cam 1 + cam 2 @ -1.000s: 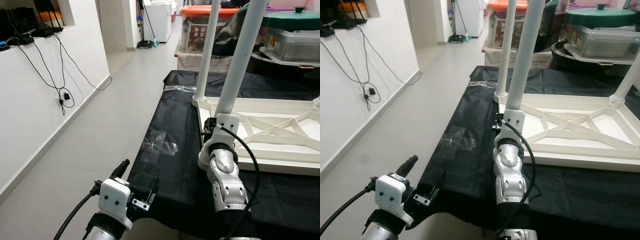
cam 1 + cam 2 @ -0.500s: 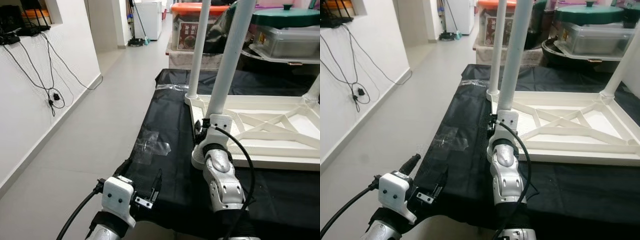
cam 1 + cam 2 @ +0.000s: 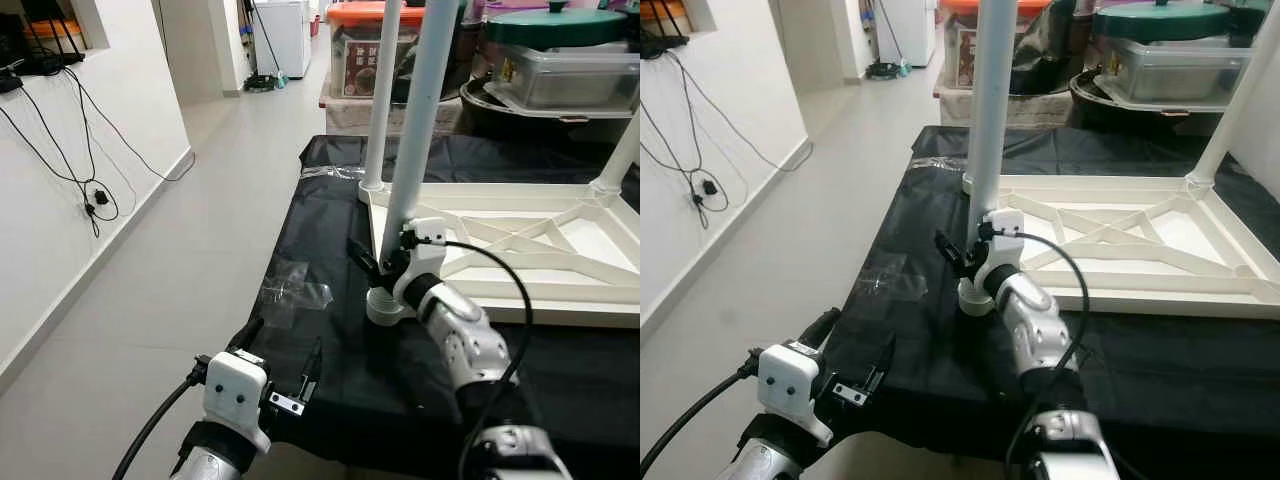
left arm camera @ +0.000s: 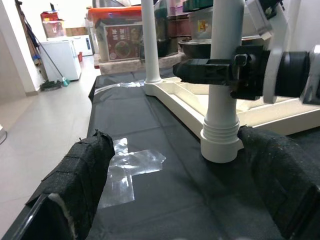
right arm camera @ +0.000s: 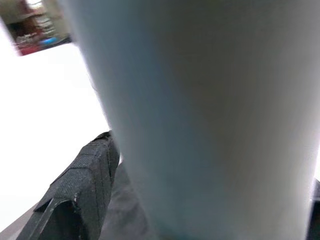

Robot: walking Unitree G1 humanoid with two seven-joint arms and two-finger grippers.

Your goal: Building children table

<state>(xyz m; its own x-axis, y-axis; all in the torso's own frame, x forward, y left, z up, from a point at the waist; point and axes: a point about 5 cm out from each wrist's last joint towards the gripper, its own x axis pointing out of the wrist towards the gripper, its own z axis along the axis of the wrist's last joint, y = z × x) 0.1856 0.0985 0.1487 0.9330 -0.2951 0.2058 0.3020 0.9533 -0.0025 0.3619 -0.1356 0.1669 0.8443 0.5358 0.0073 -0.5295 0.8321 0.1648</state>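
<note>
A white table top (image 3: 540,312) lies upside down on a black cloth (image 3: 330,220). One white leg (image 3: 383,90) stands fixed at its far left corner, and another (image 3: 625,150) at the far right. A loose white leg (image 3: 425,120) stands nearly upright, its ringed foot (image 4: 220,145) on the table top's near left corner. My right gripper (image 3: 375,268) is open around this leg just above the foot; one black finger (image 5: 80,185) lies against the tube. My left gripper (image 3: 283,365) hovers open over the cloth's near edge, its fingers (image 4: 75,175) pointing at the foot.
A clear tape patch (image 3: 295,290) sticks to the cloth left of the leg. Storage boxes and a lidded pot (image 3: 560,60) crowd the far side. Open tiled floor (image 3: 170,260) runs along the left, beside a white wall with hanging cables (image 3: 90,190).
The camera has shifted. My right forearm has swung round to the right, so its fingers now reach leftward around the leg, which stands straighter. My left gripper edged forward over the cloth.
</note>
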